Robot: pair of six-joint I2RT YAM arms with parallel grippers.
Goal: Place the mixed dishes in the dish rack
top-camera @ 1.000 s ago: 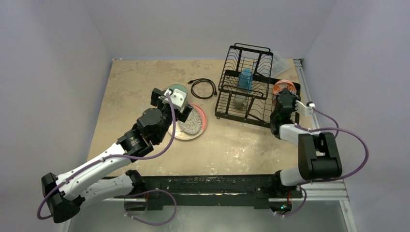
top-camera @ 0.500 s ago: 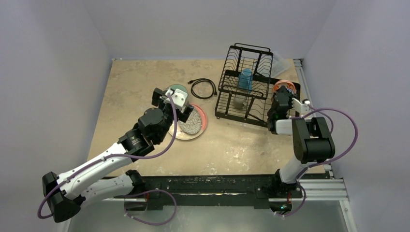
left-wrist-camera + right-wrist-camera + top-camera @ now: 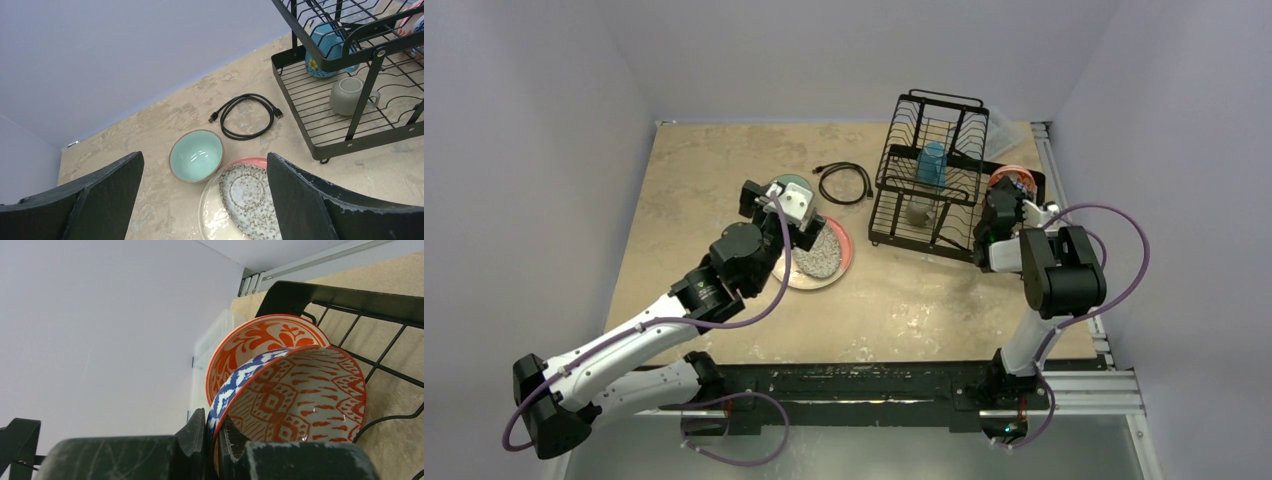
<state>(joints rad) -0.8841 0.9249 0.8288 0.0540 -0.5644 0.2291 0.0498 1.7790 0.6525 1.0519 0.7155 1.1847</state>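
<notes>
The right hand (image 3: 212, 432) is pinching the rim of a small patterned bowl (image 3: 300, 400), its jaws nearly closed with only the thin wall between them. Gripping at the edge is letting it stand the bowl on its side rather than flat. The bowl is tilting just ahead of the hand, inside the dish rack (image 3: 345, 297), and seems to be leaning on a second bowl (image 3: 250, 340) right behind it, the two filed like plates. The held bowl is showing a glossy cream inside with a red-orange diamond lattice and a blue-and-white pattern outside; the one behind is carrying orange leafy scrolls. The left hand (image 3: 204, 167) is hanging wide open, holding nothing, above the teal bowl (image 3: 196, 155) on the table (image 3: 150, 125). The grey speckled oval dish (image 3: 247, 200) is lying on the large plate (image 3: 212, 222) nearer its right finger, so it is probably lining up the next pick. Farther ahead to its right, the grey mug (image 3: 347, 95) and blue cup (image 3: 325, 45) are already sitting in the rack
</notes>
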